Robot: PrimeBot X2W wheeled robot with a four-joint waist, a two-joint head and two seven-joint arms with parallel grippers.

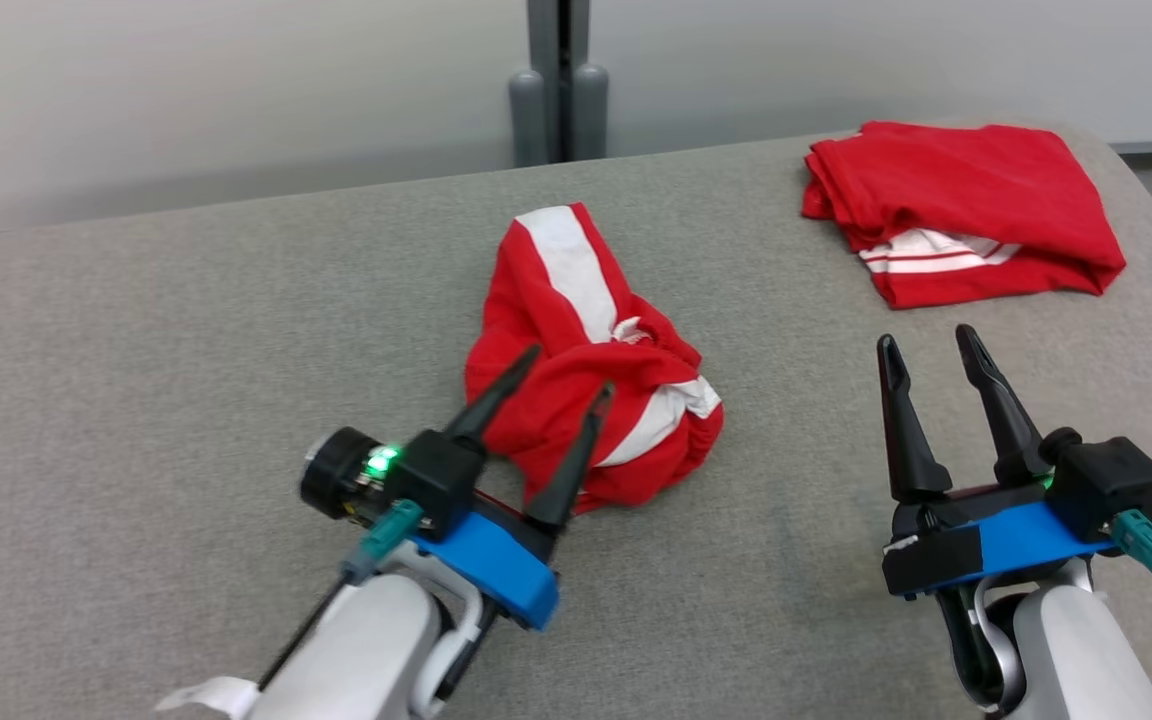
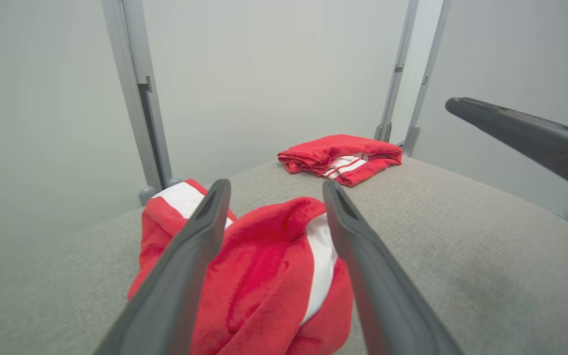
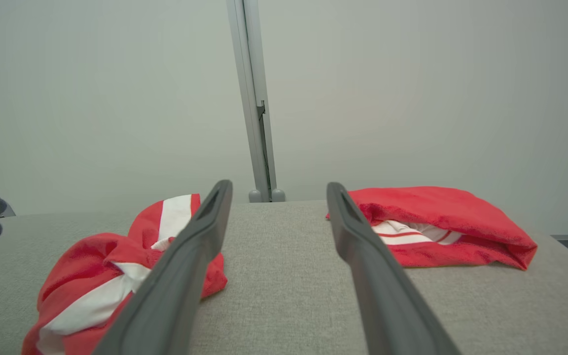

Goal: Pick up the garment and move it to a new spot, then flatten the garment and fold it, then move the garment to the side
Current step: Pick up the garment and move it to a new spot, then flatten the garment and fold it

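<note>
A crumpled red garment with white stripes (image 1: pixel 591 370) lies bunched in the middle of the grey padded table (image 1: pixel 186 330). My left gripper (image 1: pixel 569 368) hovers open over its near edge, both fingers above the heap; the left wrist view has the red cloth (image 2: pixel 269 276) between and beyond the fingers. My right gripper (image 1: pixel 928 344) stands open over bare table to the right, nothing between its fingers. In the right wrist view the crumpled garment (image 3: pixel 96 266) lies to the left.
A second red garment with white stripes (image 1: pixel 961 210), folded, rests at the table's far right corner (image 3: pixel 442 227) (image 2: pixel 340 155). Grey posts (image 1: pixel 558 90) stand behind the far edge against a pale wall. Bare table stretches to the left.
</note>
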